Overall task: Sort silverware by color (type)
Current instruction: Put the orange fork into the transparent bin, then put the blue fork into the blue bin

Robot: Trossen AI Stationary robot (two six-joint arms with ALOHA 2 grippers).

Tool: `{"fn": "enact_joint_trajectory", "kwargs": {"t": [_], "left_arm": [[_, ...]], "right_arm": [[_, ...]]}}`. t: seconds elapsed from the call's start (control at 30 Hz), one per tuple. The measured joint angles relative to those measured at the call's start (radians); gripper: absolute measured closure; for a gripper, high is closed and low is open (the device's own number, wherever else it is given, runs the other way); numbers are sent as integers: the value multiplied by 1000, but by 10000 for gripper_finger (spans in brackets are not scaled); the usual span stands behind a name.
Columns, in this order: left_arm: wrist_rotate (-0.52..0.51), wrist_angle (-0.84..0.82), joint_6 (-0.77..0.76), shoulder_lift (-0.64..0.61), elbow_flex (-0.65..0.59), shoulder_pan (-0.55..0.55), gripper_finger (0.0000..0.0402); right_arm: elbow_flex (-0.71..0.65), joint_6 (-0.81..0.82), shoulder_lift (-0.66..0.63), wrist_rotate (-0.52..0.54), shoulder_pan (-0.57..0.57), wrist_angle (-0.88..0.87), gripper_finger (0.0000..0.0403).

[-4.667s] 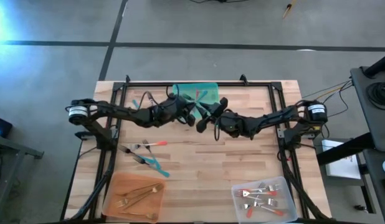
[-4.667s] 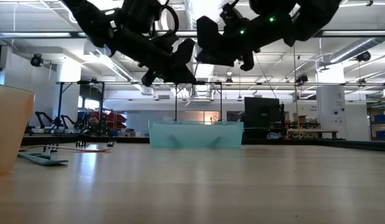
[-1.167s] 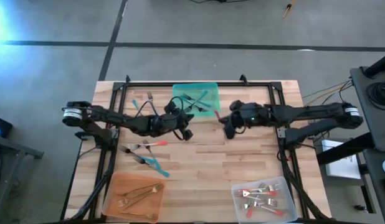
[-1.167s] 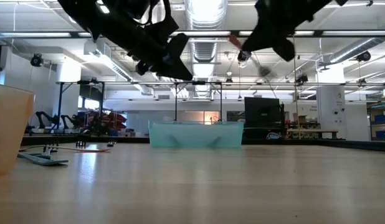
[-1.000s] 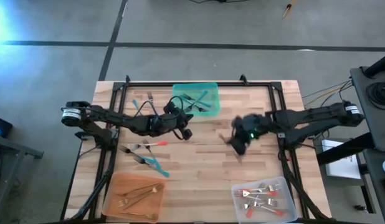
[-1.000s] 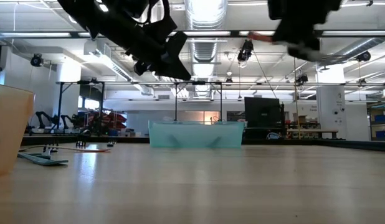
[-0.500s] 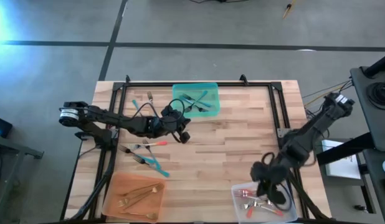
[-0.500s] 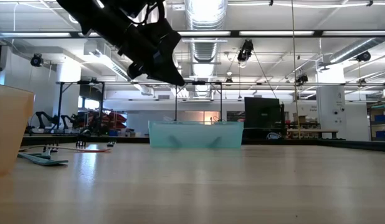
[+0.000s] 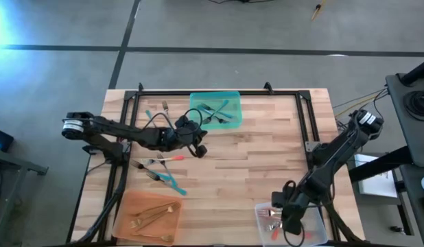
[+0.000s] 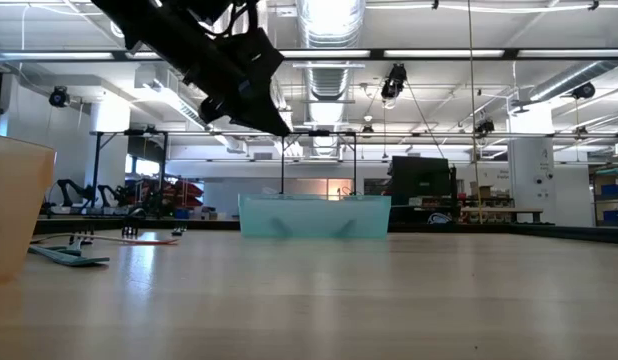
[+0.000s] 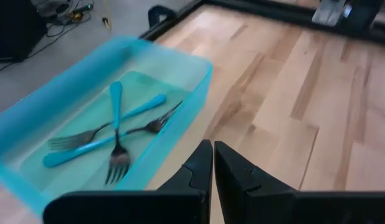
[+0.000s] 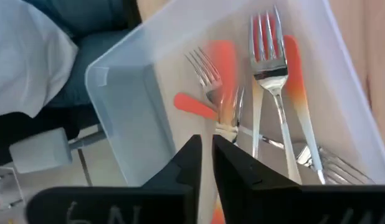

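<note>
Your right gripper (image 12: 205, 146) hangs over the clear tray (image 12: 127, 93), fingers barely parted, dropping a blurred red-handled fork (image 12: 225, 81) among its own kind.

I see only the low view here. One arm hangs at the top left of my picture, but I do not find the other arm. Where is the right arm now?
Observer: The right gripper is over the clear tray, at the table corner in the high view's lower right, outside your picture.
Operator: What lies in that tray?
Observer: Several red-handled forks. One more shows blurred just ahead of the gripper.
Operator: And the arm that I see, does it hold something?
Observer: No. The left gripper is shut and empty, beside the teal tray, which holds three teal-handled pieces.
</note>
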Motion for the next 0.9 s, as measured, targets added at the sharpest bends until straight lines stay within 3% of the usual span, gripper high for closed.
{"fn": "enact_joint_trajectory", "kwargs": {"t": [0.27,0.4,0.53,0.67,0.8,0.9], "left_arm": [[2,-316,15,-112,0,0,401],[74,-541,79,-177,0,10,401],[210,-770,76,-212,0,60,401],[226,-942,64,-217,0,138,401],[237,-968,101,-213,0,224,401],[314,-960,168,-213,0,283,397]], "right_arm": [[0,13,0,-4,-32,-1,314],[9,-42,-34,34,-99,0,304],[25,-173,-53,144,-196,-1,306],[47,-357,-58,191,-327,-1,307],[80,-530,-58,181,-460,-2,307],[110,-621,-58,175,-537,-3,307]]}}
